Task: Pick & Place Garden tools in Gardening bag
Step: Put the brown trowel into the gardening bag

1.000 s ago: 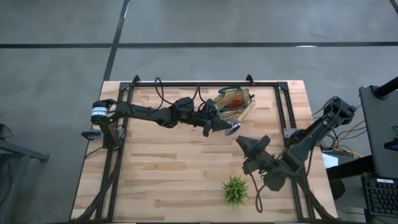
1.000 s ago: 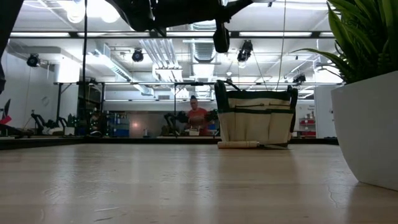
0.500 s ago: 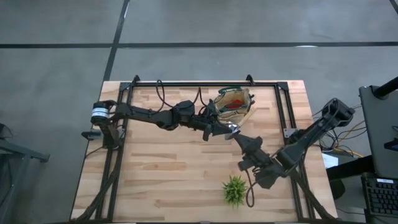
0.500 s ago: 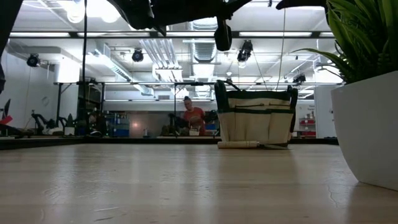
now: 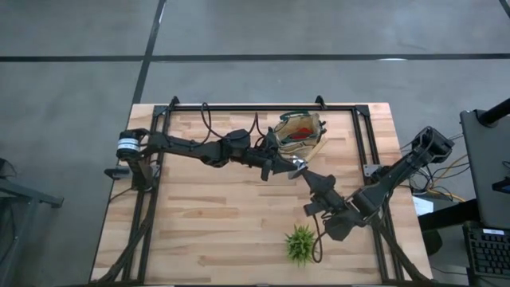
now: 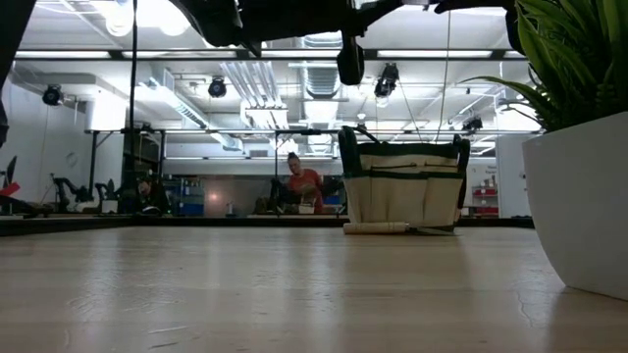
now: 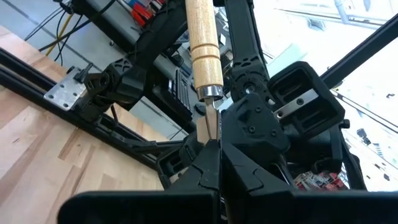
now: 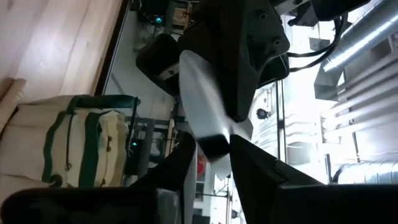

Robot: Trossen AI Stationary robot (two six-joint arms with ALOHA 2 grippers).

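Trowel (image 7: 204,59) mid-air between both arms, above the table (image 5: 207,215) just in front of the gardening bag (image 5: 301,134). Left gripper (image 5: 285,166) pinches it by the metal neck right below the wooden handle (left wrist view: fingers (image 7: 202,168) pressed together on the shank, handle sticking out away from the camera). Right gripper (image 5: 309,178) meets it from the other side; in the right wrist view the silvery blade (image 8: 202,112) runs down between its two fingers (image 8: 183,165), which sit close on either side of it, but I cannot tell if they actually clamp the metal or just flank it. Bag stands upright at the back of the table, tan with green trim, a red-and-black item (image 5: 296,135) visible inside from above. Another wooden-handled tool (image 6: 378,227) lies flat on the table against the bag's front. Spiky green plant (image 5: 301,243) in a white pot near the front edge, well apart from the bag. A person (image 6: 304,186) in a red top far back in the room.
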